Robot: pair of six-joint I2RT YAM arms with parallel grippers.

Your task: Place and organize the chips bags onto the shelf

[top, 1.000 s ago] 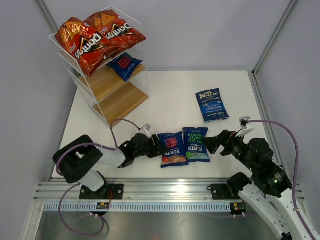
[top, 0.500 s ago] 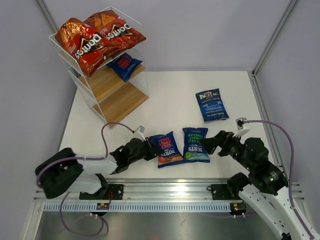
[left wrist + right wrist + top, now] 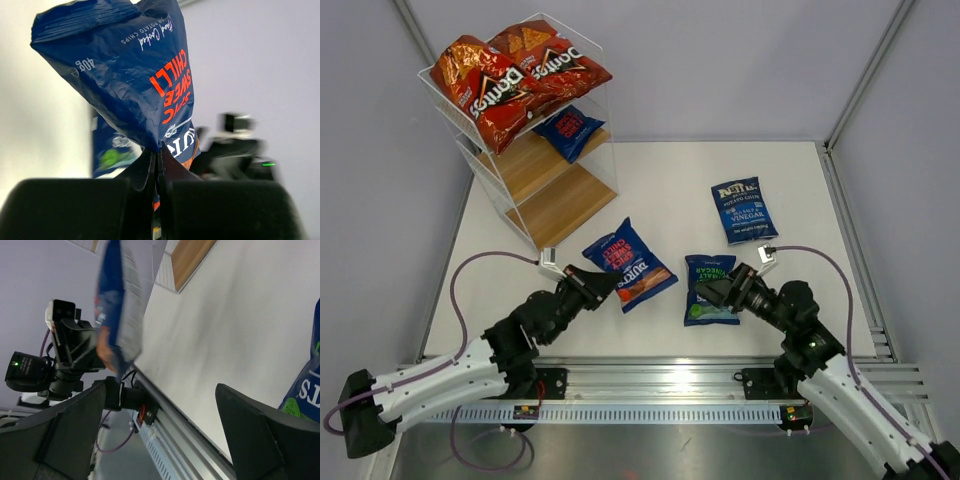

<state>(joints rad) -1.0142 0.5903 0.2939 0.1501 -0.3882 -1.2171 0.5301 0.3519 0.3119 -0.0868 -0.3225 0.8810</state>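
Observation:
My left gripper [image 3: 597,284] is shut on the long side edge of a dark blue Burts sweet chilli bag [image 3: 628,264], which hangs raised off the table; in the left wrist view this bag [image 3: 130,85] rises from the closed jaws of the gripper [image 3: 157,156]. My right gripper [image 3: 705,292] stands open high above a blue-and-green Burts bag [image 3: 716,285] lying flat. A Kettle bag [image 3: 744,210] lies farther back. The shelf [image 3: 535,185] stands at the back left with two red Doritos bags [image 3: 485,85] on top and a blue bag [image 3: 570,128] on the middle board.
The aluminium rail [image 3: 650,385] with both arm bases runs along the near edge. Grey walls close in the table on the left, right and back. In the right wrist view the left arm [image 3: 55,370] with the raised bag [image 3: 117,305] is ahead.
The left gripper closed on the sweet chilli bag and lifted it up and away from the green bag. The right arm swung left and lower, still high above the green bag.

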